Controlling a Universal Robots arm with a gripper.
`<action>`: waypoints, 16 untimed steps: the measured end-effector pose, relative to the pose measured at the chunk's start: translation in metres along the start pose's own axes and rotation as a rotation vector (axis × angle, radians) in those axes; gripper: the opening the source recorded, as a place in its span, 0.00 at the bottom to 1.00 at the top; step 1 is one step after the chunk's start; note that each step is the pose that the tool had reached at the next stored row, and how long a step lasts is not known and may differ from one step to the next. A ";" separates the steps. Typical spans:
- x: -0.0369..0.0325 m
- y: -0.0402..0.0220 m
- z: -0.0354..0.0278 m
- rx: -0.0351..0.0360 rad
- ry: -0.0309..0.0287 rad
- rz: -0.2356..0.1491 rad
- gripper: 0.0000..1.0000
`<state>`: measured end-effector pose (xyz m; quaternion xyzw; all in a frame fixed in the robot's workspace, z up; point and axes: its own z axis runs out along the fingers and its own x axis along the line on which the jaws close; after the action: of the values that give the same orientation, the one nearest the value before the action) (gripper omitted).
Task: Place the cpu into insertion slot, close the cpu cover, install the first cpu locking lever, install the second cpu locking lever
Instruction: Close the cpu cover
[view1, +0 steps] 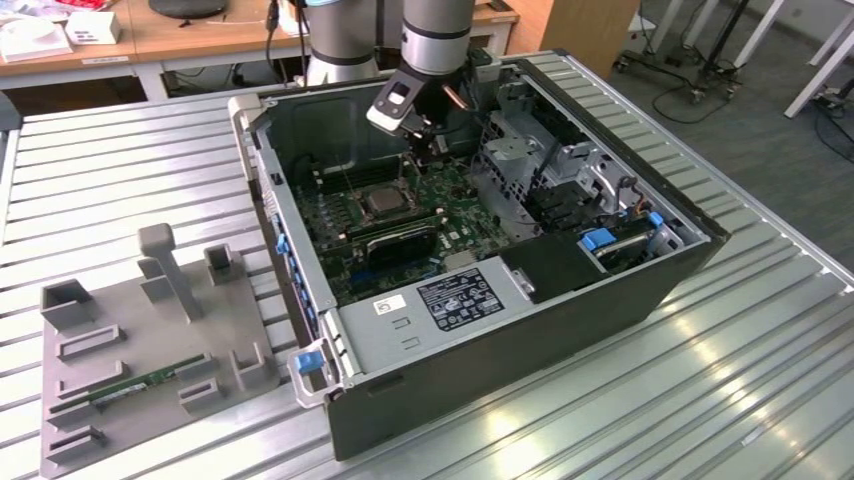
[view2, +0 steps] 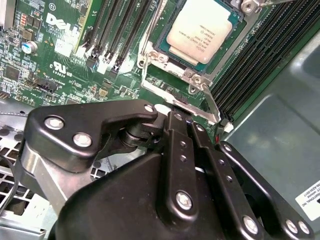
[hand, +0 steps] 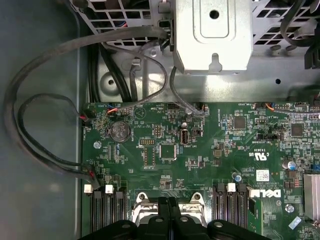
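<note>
Cpu (view2: 200, 34) — silvery-tan square, face up, seated flat in insertion slot (view2: 161, 49), mid green board (view2: 30, 52) btw. black memory slots (view2: 270, 55). Cpu cover (view2: 155, 59) — silvery frame, lying down round chip.

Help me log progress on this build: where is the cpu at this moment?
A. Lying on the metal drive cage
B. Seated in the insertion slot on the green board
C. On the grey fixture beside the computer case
B: in the second wrist view the cpu lies flat, silvery-tan face up, inside the insertion slot on the green board.
</note>
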<state>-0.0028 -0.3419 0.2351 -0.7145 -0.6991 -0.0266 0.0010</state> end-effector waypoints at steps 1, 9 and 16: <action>0.0000 -0.0004 0.0000 0.0000 0.0000 0.000 0.11; -0.0001 -0.0035 -0.0001 0.0000 0.0000 0.000 0.11; -0.0001 -0.0076 -0.0003 -0.0001 0.0001 0.000 0.11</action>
<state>-0.0104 -0.3419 0.2350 -0.7145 -0.6991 -0.0266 0.0010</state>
